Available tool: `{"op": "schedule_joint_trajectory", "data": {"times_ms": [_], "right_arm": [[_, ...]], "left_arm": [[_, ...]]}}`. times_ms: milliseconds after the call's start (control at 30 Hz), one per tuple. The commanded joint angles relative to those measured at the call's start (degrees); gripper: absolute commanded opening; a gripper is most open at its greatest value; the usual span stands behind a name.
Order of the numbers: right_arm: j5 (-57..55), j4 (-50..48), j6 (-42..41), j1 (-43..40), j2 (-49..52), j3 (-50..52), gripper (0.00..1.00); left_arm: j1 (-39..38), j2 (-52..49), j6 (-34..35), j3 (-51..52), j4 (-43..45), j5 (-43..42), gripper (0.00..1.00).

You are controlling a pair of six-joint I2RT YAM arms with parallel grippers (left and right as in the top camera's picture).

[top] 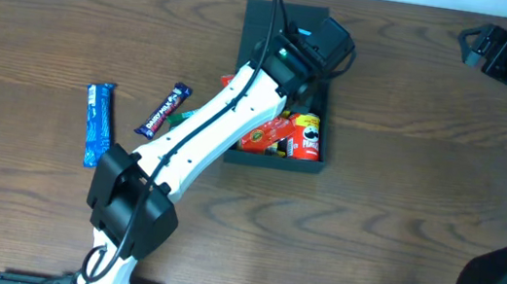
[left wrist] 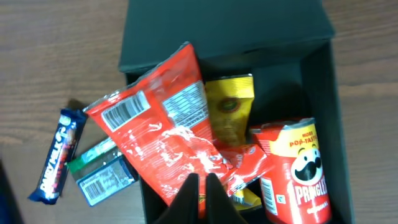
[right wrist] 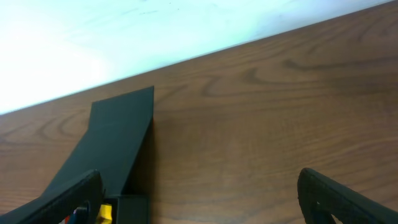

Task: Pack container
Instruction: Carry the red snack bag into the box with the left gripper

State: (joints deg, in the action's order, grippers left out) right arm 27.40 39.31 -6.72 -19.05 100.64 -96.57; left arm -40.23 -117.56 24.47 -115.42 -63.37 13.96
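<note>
The black container (top: 275, 162) sits mid-table with its flap lid (left wrist: 217, 31) open at the far side. It holds a red Pringles can (left wrist: 298, 168), a yellow pack (left wrist: 230, 112) and a red snack bag (left wrist: 161, 130) that leans out over the left wall. My left gripper (left wrist: 200, 186) is above the container, its fingers closed on the near end of the red bag. The arm hides it in the overhead view. My right gripper (right wrist: 199, 205) is wide open and empty at the far right (top: 487, 45), away from the container lid (right wrist: 118, 137).
A dark blue candy bar (left wrist: 59, 155) and a green and blue pack (left wrist: 102, 171) lie on the table just left of the container. A blue wrapper (top: 98, 124) lies farther left. The left arm (top: 216, 127) crosses the container's left side.
</note>
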Motion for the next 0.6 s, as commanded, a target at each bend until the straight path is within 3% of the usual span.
{"op": "schedule_joint_trajectory", "data": {"times_ms": [0, 33, 367, 567], "right_arm": [[0.07, 0.15, 1.27, -0.48, -1.05, -0.07, 0.99], [0.07, 0.17, 1.27, -0.5, -1.05, -0.07, 0.99], [0.17, 0.66, 1.22, -1.03, -1.05, -0.07, 0.99], [0.72, 1.62, 1.22, -1.01, -1.05, -0.07, 0.99]], "left_arm": [[1.31, -0.35, 3.08, 0.28, 0.22, 1.64, 0.11], [1.64, -0.44, 3.41, 1.11, 0.85, 1.53, 0.06], [7.41, -0.52, 5.53, 16.98, 19.19, 1.31, 0.06], [10.99, -3.39, 0.94, 21.94, 27.32, -9.46, 0.06]]}}
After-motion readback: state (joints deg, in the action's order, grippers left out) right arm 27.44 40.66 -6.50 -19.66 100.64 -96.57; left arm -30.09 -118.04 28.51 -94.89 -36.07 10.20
